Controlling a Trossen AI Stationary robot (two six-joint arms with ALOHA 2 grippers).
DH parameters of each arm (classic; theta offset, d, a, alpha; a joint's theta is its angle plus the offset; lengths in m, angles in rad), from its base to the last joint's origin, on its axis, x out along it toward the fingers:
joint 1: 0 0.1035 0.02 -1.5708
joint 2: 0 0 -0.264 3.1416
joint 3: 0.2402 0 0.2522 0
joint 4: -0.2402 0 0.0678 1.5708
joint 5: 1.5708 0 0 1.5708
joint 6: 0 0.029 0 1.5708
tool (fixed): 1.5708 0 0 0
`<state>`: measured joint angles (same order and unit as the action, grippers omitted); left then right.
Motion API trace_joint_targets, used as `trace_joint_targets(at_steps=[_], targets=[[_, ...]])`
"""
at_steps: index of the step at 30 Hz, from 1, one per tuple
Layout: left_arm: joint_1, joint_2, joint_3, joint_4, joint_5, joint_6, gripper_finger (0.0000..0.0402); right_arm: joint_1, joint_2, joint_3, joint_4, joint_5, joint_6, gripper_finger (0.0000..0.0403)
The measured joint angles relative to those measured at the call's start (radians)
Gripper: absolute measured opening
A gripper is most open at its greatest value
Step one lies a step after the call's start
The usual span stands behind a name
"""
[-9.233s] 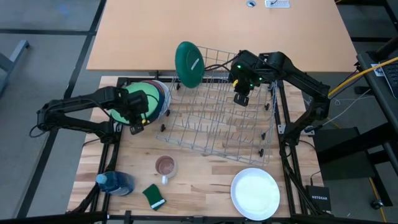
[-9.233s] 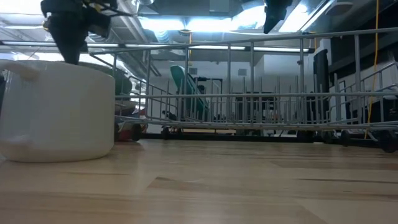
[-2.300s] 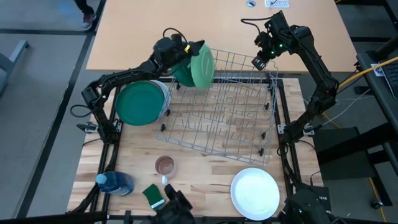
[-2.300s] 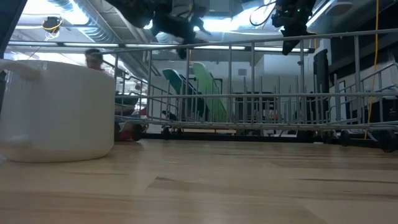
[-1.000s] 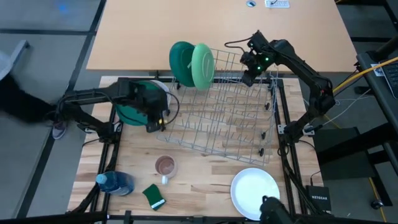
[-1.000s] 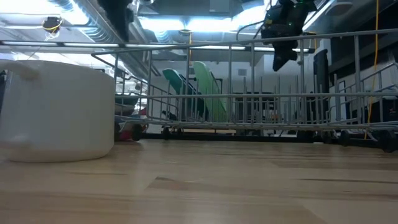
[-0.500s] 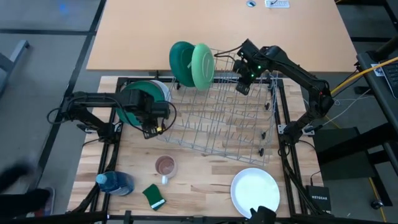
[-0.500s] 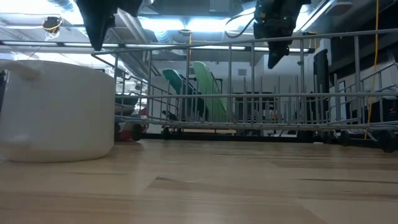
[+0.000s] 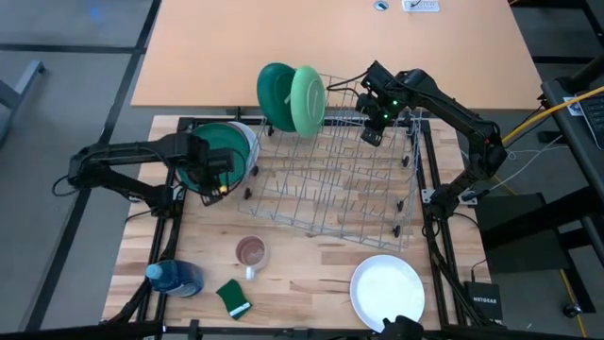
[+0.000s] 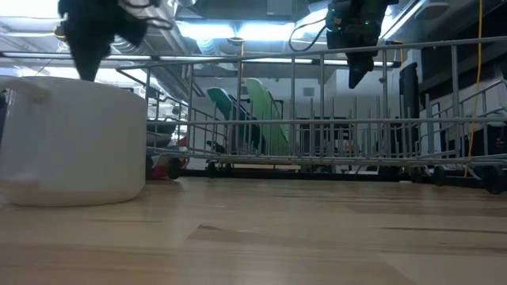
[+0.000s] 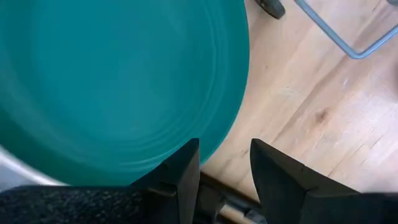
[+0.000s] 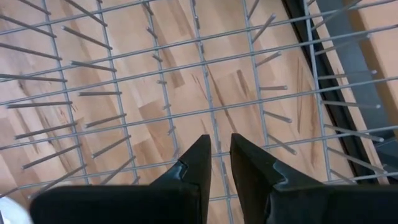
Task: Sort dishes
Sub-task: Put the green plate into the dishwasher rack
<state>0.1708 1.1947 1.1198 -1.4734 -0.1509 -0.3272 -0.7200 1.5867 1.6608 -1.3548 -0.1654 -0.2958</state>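
A dark green plate (image 9: 275,94) and a light green plate (image 9: 309,97) stand on edge between the wires at the far left corner of the wire rack (image 9: 330,184). At the table's left a stack of dishes (image 9: 231,149) lies flat, with a dark green plate (image 11: 118,81) on top. My left gripper (image 11: 225,152) hangs open, pointing down over that plate's near rim; one finger is over the plate, the other over bare wood. My right gripper (image 12: 219,149) stands open by a narrow gap above the rack's far part, holding nothing. A white plate (image 9: 388,293) lies flat at the near right.
On the table's near left are a small mug with brown inside (image 9: 251,252), a green sponge (image 9: 233,297) and a blue bottle (image 9: 175,277). The rack's upright wires (image 12: 211,93) lie right under my right gripper. Bare wood shows between the rack and the near edge.
My left gripper has come back to almost the same place, turning a little, and now hangs over the stack's near rim. My right gripper has shifted a little lower over the rack. The light green plate has moved from the stack into the rack.
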Motion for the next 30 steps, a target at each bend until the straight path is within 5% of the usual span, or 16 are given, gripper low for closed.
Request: trace_joint_targets(at_steps=[12, 30], targets=[[0.007, -0.126, -0.297, 0.159, 0.008, 0.050, 0.0131, 0.000, 0.000, 0.000, 0.000, 0.000, 0.003, 0.0065], [0.007, -0.124, -0.349, 0.276, -0.072, 0.121, 0.0131, 0.000, 0.000, 0.000, 0.024, 0.000, 0.003, 0.0065]])
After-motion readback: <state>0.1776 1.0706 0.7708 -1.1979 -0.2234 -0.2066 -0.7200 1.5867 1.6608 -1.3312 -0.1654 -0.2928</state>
